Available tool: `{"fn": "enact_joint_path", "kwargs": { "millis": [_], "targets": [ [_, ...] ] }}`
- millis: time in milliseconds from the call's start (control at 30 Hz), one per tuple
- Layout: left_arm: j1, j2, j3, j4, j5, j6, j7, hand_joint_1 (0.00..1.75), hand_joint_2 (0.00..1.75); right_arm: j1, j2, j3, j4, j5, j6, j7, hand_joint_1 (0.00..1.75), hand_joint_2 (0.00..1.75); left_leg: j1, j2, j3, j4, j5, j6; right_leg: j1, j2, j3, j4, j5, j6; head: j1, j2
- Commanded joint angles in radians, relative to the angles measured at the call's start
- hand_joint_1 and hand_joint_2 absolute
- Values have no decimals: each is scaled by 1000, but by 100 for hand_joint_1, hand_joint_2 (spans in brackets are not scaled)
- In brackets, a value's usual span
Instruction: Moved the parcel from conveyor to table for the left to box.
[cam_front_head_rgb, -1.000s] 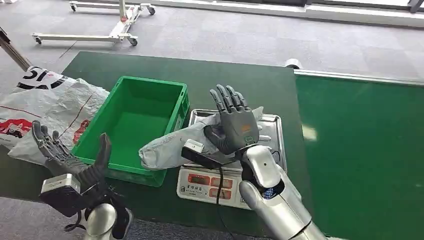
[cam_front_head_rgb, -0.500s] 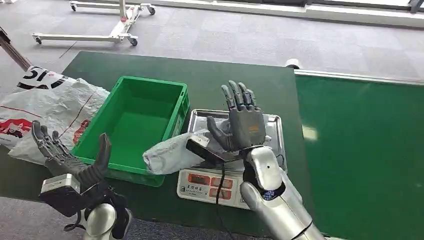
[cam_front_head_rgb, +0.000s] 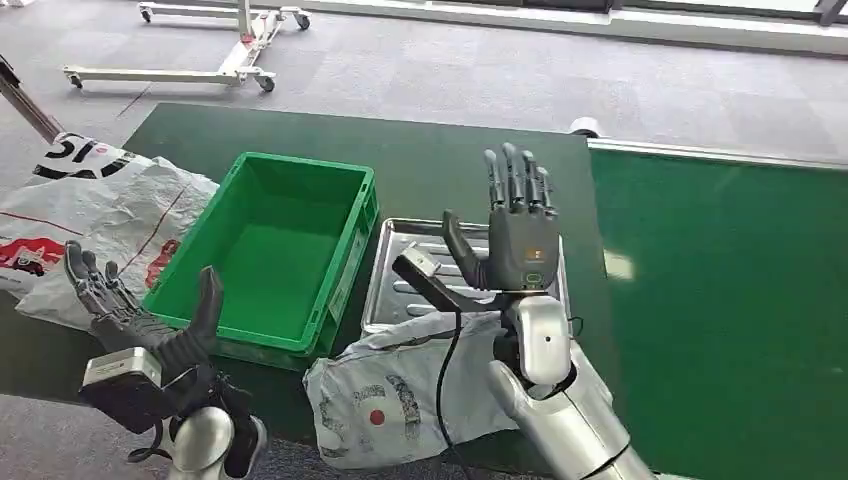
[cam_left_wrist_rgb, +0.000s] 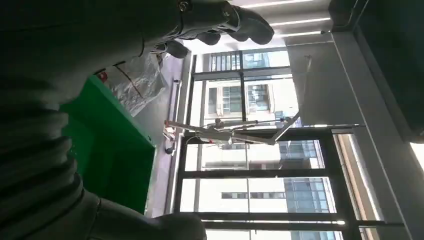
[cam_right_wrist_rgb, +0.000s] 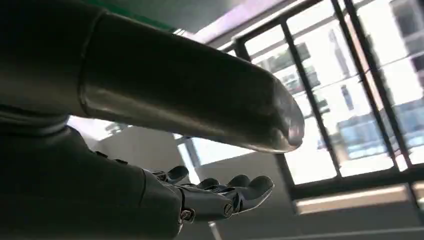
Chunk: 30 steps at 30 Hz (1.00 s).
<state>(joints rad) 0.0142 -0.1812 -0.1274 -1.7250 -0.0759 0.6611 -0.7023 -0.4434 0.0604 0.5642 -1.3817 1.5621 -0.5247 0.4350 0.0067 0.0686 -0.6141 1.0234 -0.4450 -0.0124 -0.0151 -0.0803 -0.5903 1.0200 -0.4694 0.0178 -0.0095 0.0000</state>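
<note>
At the near edge of the dark green tabletop (cam_front_head_rgb: 470, 160), the grey parcel (cam_front_head_rgb: 400, 400), a crumpled plastic mailer with a red dot and dark print on it, lies slumped over the front of the weighing scale, hanging partly past the tabletop's edge. The right arm rises just beside it, on its right. Near the left corner, the left hand (cam_front_head_rgb: 140, 320) hovers palm up with fingers spread apart and nothing in it, just in front of the green crate (cam_front_head_rgb: 345, 270).

Above the parcel, the right hand (cam_front_head_rgb: 510, 240) stands upright over the scale's steel tray (cam_front_head_rgb: 385, 275), released, fingers straight and together, thumb out to the side, clear of the parcel. The right wrist view shows the same fingers (cam_right_wrist_rgb: 220, 192) extended against bright windows.

The crate sits just left of the tray, open side up. Left of the crate, a white printed bag (cam_front_head_rgb: 100, 215) lies crumpled. To the right runs the brighter green conveyor belt (cam_front_head_rgb: 720, 290). Beyond, on grey carpet, stands a white wheeled frame (cam_front_head_rgb: 240, 45).
</note>
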Motion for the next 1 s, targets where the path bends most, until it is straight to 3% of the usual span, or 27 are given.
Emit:
{"fn": "enact_joint_path", "kwargs": {
  "millis": [33, 267, 333, 367, 400, 500, 567, 1000],
  "targets": [
    [-34, 4, -33, 69, -4, 13, 4, 0, 175, -70, -109, -22, 22, 9, -53, 62, 0, 0, 0, -7, 1, -1, 1, 1, -1, 4, 2, -2, 1, 0, 0, 0],
    [-36, 26, -54, 139, -69, -29, 4, 0, 175, -59, -83, -46, 38, 9, -36, 47, 0, 0, 0, -3, 1, 0, 0, 1, 0, 5, 1, -1, 1, -1, 0, 0],
    [-92, 72, -138, 282, -285, -206, 139, 0, 175, -57, -93, -49, 27, 9, -24, 55, 0, 0, -1, -5, 3, -3, 1, 1, -1, 5, 3, -2, 2, -1, 0, 0],
    [-92, 72, -138, 282, -285, -206, 139, 0, 175, -57, -93, -49, 27, 9, -24, 55, 0, 0, -1, -5, 2, -2, 1, 1, -1, 2, 2, -2, 1, 0, 0, 0],
    [-121, 76, -185, 359, -343, -370, 183, 0, 175, -60, -75, -66, 26, 9, -12, 26, 0, 0, -1, -9, 3, -4, 2, 1, -1, 3, 3, -3, 2, -1, 0, 0],
    [-154, 96, -309, 487, -513, -679, 192, 0, 175, -88, -44, -72, 47, 9, 6, -5, 0, 0, -1, -8, 2, -2, 2, 1, -1, 3, 3, -2, 2, -1, 0, 0],
    [-168, 77, -339, 563, -581, -761, 177, 0, 175, -95, -53, -60, 45, 9, 15, 21, 0, 0, -2, -6, 3, -4, 2, 1, -2, 6, 3, -3, 3, -1, 0, 0],
    [-173, 72, -327, 567, -590, -767, 168, 0, 175, -82, -59, -63, 35, 9, 10, 19, 0, 0, -2, -2, 1, -1, 0, 1, -2, 6, 0, -1, 3, 0, 0, 0]
  ]
}}
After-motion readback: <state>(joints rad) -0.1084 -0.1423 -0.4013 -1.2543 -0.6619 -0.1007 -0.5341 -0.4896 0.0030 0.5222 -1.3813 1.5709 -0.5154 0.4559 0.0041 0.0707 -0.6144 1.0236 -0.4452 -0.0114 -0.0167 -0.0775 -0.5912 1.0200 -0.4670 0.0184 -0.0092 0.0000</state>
